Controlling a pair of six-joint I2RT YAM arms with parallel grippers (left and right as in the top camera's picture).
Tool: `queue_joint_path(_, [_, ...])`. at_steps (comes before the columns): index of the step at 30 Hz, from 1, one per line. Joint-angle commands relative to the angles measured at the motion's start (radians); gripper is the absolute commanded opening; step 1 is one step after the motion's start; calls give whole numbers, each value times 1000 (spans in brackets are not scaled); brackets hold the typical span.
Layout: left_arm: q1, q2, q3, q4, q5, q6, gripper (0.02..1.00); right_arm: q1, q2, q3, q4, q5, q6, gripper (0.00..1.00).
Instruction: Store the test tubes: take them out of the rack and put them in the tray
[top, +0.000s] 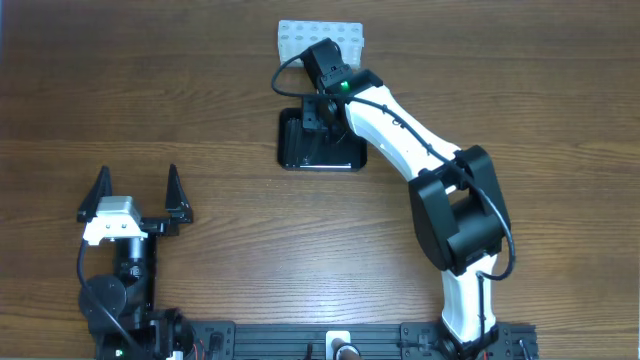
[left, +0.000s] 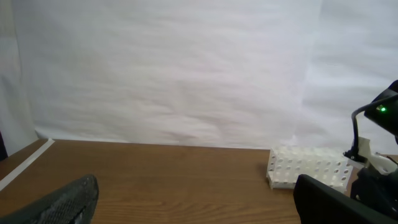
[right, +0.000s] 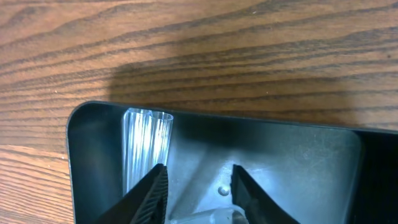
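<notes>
Right claw (right: 199, 171) over tray (right: 298, 155); test tube (right: 147, 146) lying flat, mouth toward corner.

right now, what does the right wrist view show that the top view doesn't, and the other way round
Only the right wrist view: a close look at the clear test tubes lying inside the black tray, along one wall. Only the top view: the white rack beyond the tray, and the left gripper, open, near its own base. Both: the tray, the right gripper over it, and the wooden table.
</notes>
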Motion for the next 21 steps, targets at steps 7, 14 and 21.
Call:
queue_joint_path(7, [-5,-6,-6,2,14,6,998,-43,-409,3,-28,26,-157,836])
queue_joint_path(14, [-5,-6,-6,2,14,6,998,-244,-633,-5,-127,26,-228,890])
queue_joint_path(21, [-5,-6,-6,2,14,6,998,-517,-974,-304,132,26,-441,993])
